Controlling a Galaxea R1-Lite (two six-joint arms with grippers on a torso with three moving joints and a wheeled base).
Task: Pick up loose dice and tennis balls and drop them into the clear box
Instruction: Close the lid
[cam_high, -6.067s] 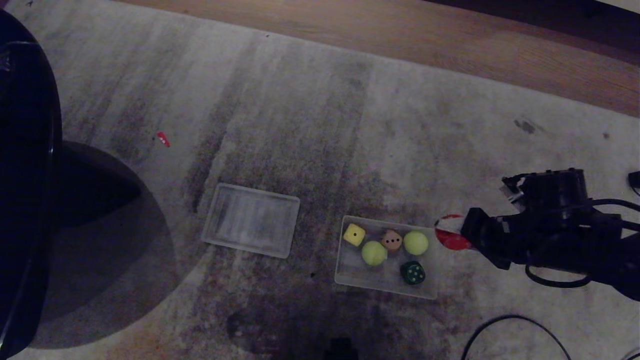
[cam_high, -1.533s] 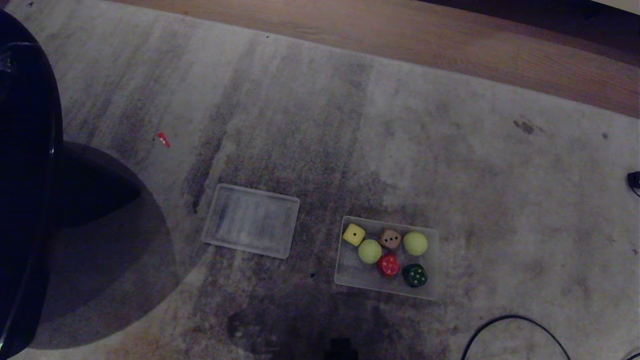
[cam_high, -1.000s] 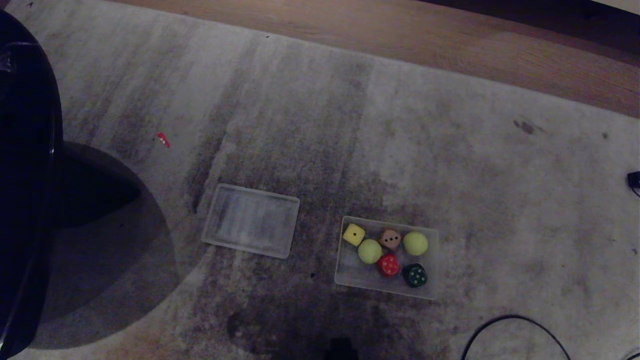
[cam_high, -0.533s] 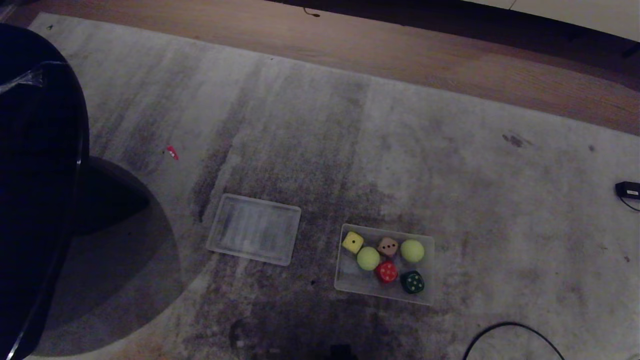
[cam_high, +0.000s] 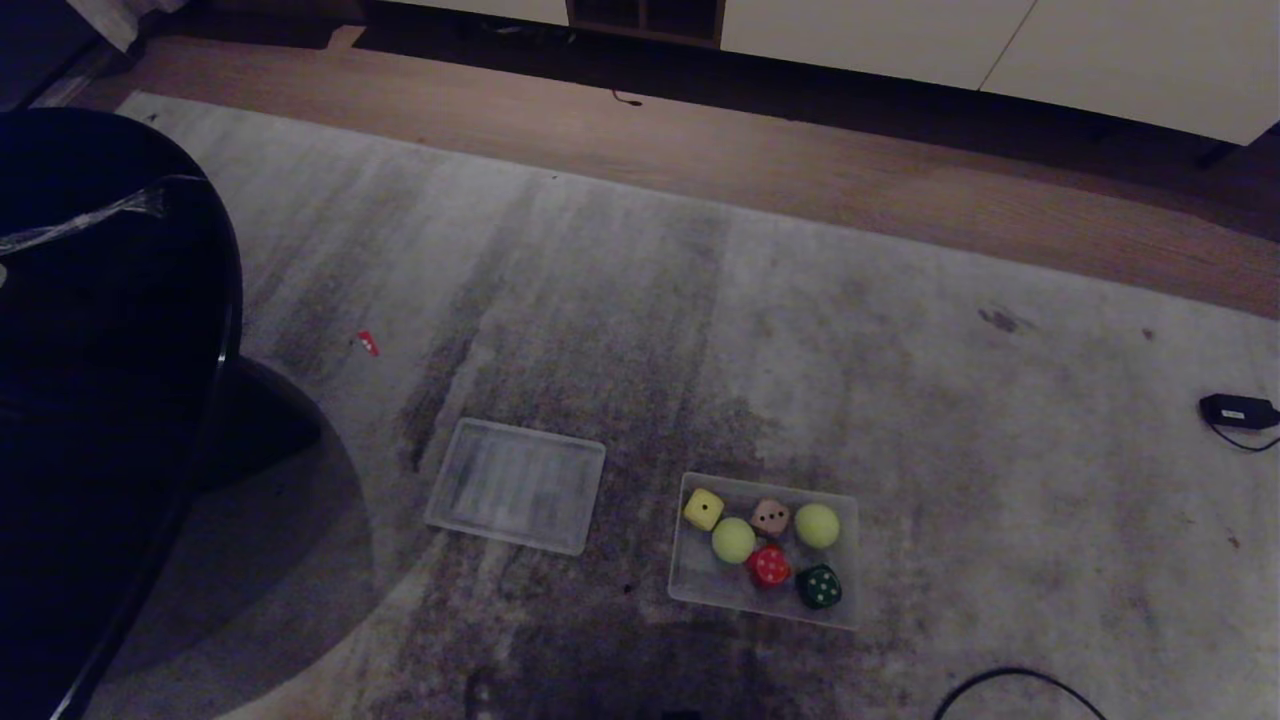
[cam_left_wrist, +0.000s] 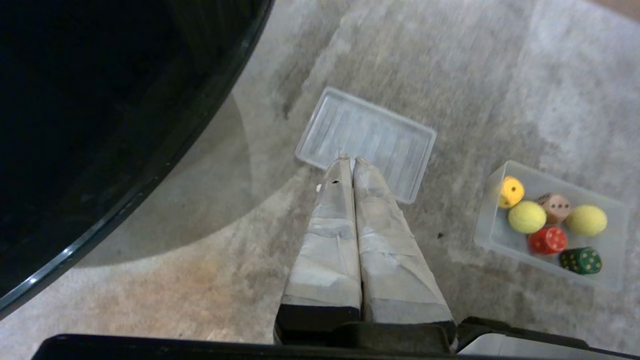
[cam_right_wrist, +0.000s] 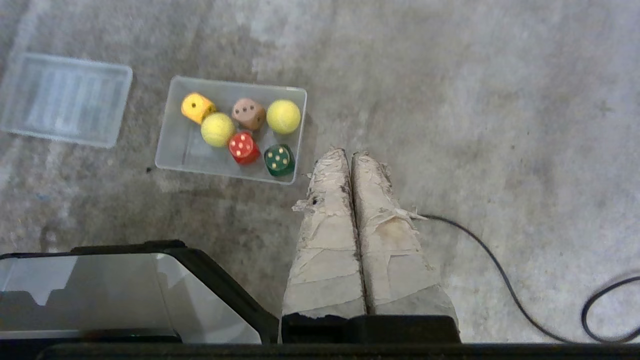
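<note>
The clear box (cam_high: 697, 586) sits on the grey rug, low in the head view. Inside lie the yellow die (cam_high: 703, 509), the beige die (cam_high: 770, 517), the red die (cam_high: 769, 566) and the dark green die (cam_high: 819, 587), with two tennis balls (cam_high: 733, 540) (cam_high: 817, 525) among them. No arm shows in the head view. My right gripper (cam_right_wrist: 348, 152) hangs shut and empty above the rug beside the box (cam_right_wrist: 180, 150), near the green die (cam_right_wrist: 279, 159). My left gripper (cam_left_wrist: 350, 159) is shut and empty too, high over the rug.
A flat ribbed lid (cam_high: 517, 485) lies left of the box. A big dark round piece of furniture (cam_high: 100, 350) fills the left side. A black cable (cam_high: 1010, 685) curls at the lower right, and a black adapter (cam_high: 1238, 409) lies at the right edge. Wooden floor (cam_high: 800, 170) borders the rug's far edge.
The right arm, which held the red die beside the box, has left the head view, and the die now lies in the box. The camera has since tilted up, shifting the scene down.
</note>
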